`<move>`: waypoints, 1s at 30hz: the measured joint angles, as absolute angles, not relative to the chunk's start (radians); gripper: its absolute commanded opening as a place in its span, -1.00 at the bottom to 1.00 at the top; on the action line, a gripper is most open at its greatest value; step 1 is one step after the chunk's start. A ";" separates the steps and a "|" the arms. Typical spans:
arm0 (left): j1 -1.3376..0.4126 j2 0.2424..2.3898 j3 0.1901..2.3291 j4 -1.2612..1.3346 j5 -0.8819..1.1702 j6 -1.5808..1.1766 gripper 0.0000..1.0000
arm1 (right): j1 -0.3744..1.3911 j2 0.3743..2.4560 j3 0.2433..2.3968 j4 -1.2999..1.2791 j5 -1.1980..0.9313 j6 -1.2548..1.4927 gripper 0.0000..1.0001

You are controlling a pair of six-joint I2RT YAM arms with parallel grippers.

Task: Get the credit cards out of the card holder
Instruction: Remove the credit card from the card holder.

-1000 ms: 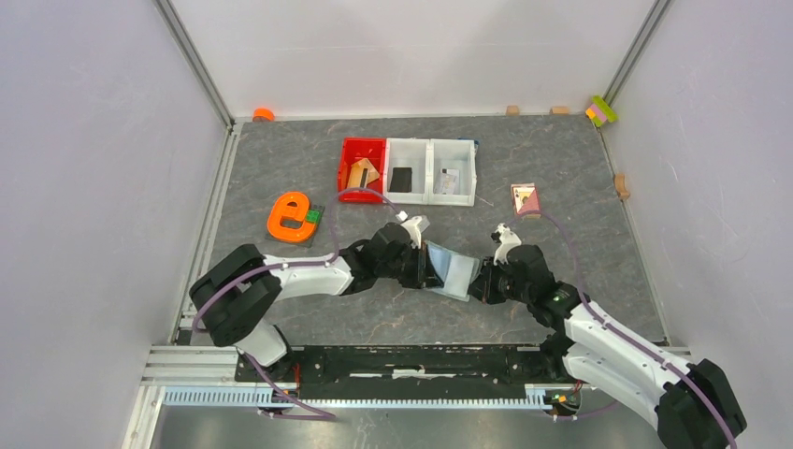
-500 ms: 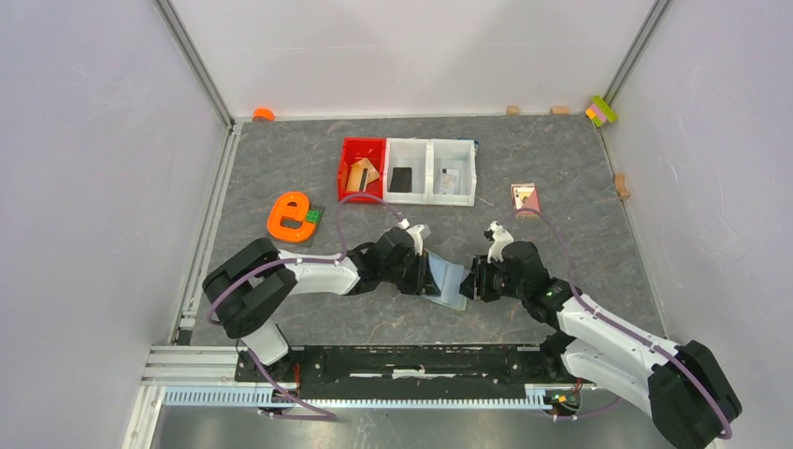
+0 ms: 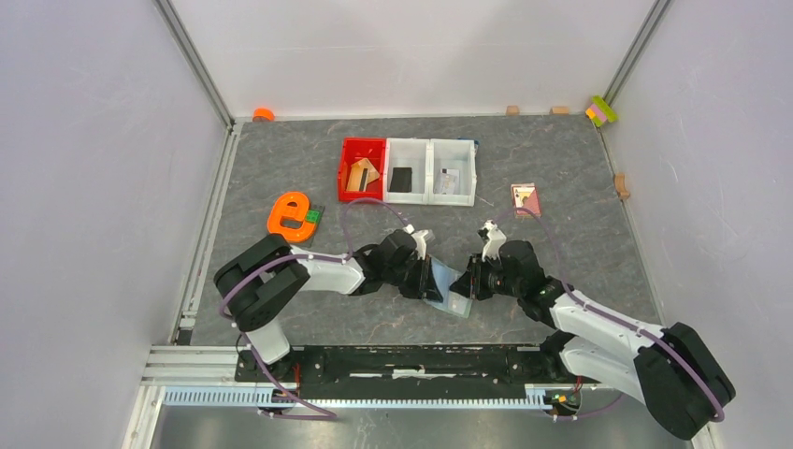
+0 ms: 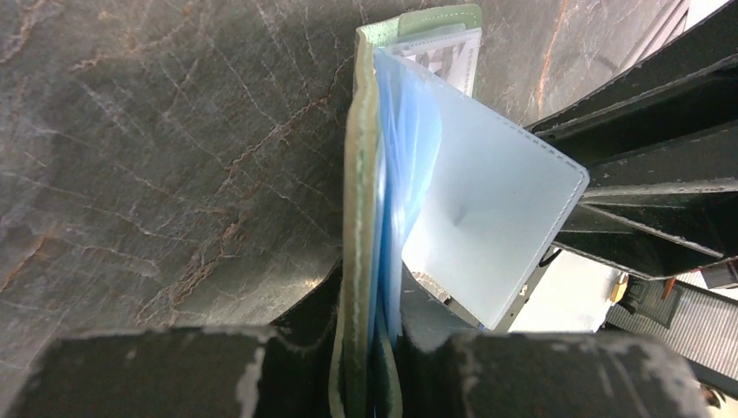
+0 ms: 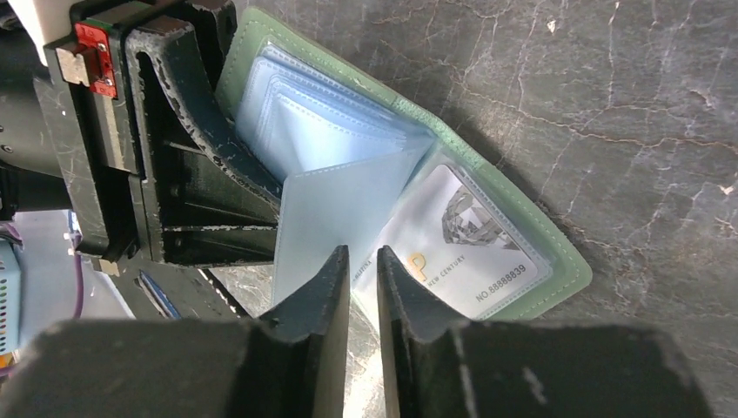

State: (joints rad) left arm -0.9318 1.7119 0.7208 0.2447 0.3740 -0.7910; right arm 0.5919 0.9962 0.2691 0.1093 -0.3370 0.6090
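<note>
Left gripper (image 4: 361, 383) clamped on holder (image 4: 355, 218); right gripper (image 5: 361, 261) jaws nearly together, grip unclear. Risk: pinches sleeve (image 5: 339, 209), not card (image 5: 461, 244).

the top external camera sits high above and behind the arm bases and looks down from afar on the whole table (image 3: 561, 159). the left wrist camera looks out along its own fingers (image 4: 130, 374), very close to the card holder (image 4: 352, 218), seen edge-on with tabletop behind it. the right wrist camera looks past its own fingers (image 5: 322, 348), equally close, down onto the holder's open inner face. all three views share the card holder and the tabletop around it.
</note>
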 measured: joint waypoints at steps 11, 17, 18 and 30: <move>-0.932 1.721 0.721 0.250 0.398 -0.791 0.07 | 0.601 1.046 0.246 0.179 -0.361 0.631 -0.81; -0.933 1.682 0.720 0.237 0.398 -0.785 0.44 | 0.611 1.057 0.216 0.211 -0.366 0.643 -0.83; -0.933 1.672 0.719 0.233 0.397 -0.783 0.55 | 0.612 1.058 0.212 0.214 -0.366 0.647 -0.83; -0.931 1.603 0.681 0.247 0.400 -0.774 0.89 | 0.661 1.109 0.199 0.307 -0.393 0.696 -0.84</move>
